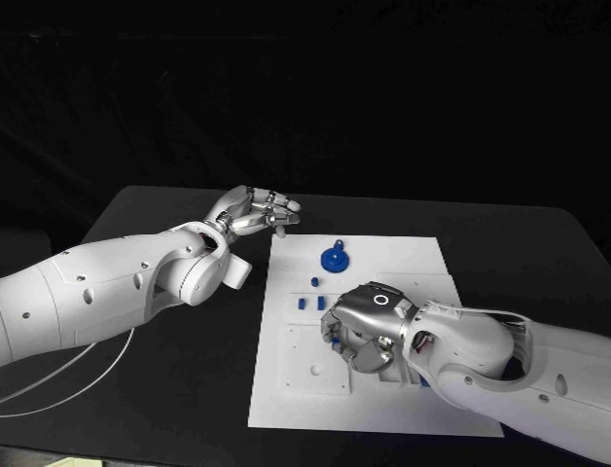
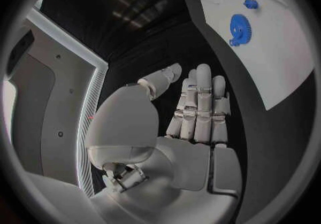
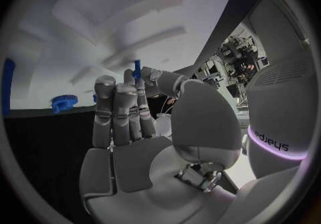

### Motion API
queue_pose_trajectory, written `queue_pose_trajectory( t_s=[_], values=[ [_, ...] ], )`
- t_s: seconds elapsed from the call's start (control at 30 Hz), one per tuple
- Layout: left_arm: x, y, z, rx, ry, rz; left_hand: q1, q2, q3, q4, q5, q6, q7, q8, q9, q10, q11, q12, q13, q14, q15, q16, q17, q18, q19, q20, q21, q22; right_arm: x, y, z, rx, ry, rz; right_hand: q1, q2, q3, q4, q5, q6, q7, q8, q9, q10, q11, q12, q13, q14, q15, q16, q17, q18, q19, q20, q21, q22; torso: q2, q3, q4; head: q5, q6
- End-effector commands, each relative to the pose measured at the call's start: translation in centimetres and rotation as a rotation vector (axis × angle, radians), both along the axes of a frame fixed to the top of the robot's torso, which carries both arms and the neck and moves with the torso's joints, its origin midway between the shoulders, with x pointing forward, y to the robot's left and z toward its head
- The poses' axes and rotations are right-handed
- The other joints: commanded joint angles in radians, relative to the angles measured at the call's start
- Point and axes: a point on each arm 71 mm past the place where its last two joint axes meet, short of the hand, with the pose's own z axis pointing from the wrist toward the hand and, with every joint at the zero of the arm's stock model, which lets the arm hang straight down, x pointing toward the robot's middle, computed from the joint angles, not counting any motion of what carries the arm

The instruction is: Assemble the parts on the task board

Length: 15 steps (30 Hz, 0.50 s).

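The right hand point(image 1: 366, 329) hangs low over the middle of the task board point(image 1: 390, 255), pinching a thin blue pin point(image 3: 136, 70) upright between thumb and fingertips point(image 3: 124, 91) — a hold that probably keeps its end pointing at the board so it can be seated in a slot. The left hand point(image 1: 254, 214) waits off the board's far left corner above the black table point(image 1: 179, 389), likely kept clear; it grasps nothing, its fingers point(image 2: 200, 101) straight and side by side. The blue gear point(image 1: 334, 259) and 3 small blue pieces point(image 1: 307, 303) lie loose on the board — the gear beyond the right hand.
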Motion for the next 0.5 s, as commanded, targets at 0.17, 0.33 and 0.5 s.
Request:
queue_pose_trajectory(
  t_s=[0.17,0.33,0.5],
  values=[
    [-0.05,-0.26,0.08,-0.009,-0.001,-0.007,-0.008,0.006,-0.003,-0.004,-0.001,-0.007,-0.001,0.006,-0.002,-0.005,0.001,-0.006,0.001,0.004,0.0,-0.005,0.002,-0.001,0.006,-0.034,-0.007,0.002,-0.29,-0.03,-0.91,-0.059,0.044,0.016,0.0,0.01,-0.009,0.0,0.006,0.005,0.0,0.0,0.001,0.043,-0.006,-0.003,0.001,-0.02,-0.013,0.004,-0.003,0.039,-0.003,-0.008,0.004,0.017,0.0,0.0005,0.0001,-0.001,0.0],
    [-0.05,-0.25,0.08,-0.009,-0.001,-0.006,-0.008,0.006,-0.003,-0.004,-0.001,-0.007,-0.001,0.006,-0.002,-0.005,0.001,-0.006,0.001,0.004,0.0,-0.006,0.003,-0.001,0.006,-0.034,-0.007,0.002,-0.26,-0.07,-1.04,-0.068,0.049,0.013,-0.001,0.011,-0.011,0.0,0.007,0.005,0.0,0.0,0.001,0.043,-0.006,-0.004,0.002,-0.02,-0.013,0.004,-0.003,0.039,-0.003,-0.007,0.004,0.017,0.0,0.0005,0.0,-0.001,0.001],
    [-0.06,-0.28,0.08,-0.009,-0.001,-0.008,-0.008,0.006,-0.003,-0.004,-0.001,-0.007,-0.001,0.006,-0.002,-0.005,0.001,-0.006,0.001,0.004,0.001,-0.006,0.003,-0.001,0.007,-0.034,-0.007,0.002,-0.21,-0.15,-1.21,-0.076,0.056,0.008,-0.006,0.013,-0.015,-0.002,0.015,0.004,0.0,-0.002,0.002,0.042,-0.005,-0.007,0.004,-0.022,-0.012,0.004,-0.006,0.039,-0.006,-0.006,0.003,0.017,0.0,0.0001,-0.0004,-0.001,0.001]
  ],
)
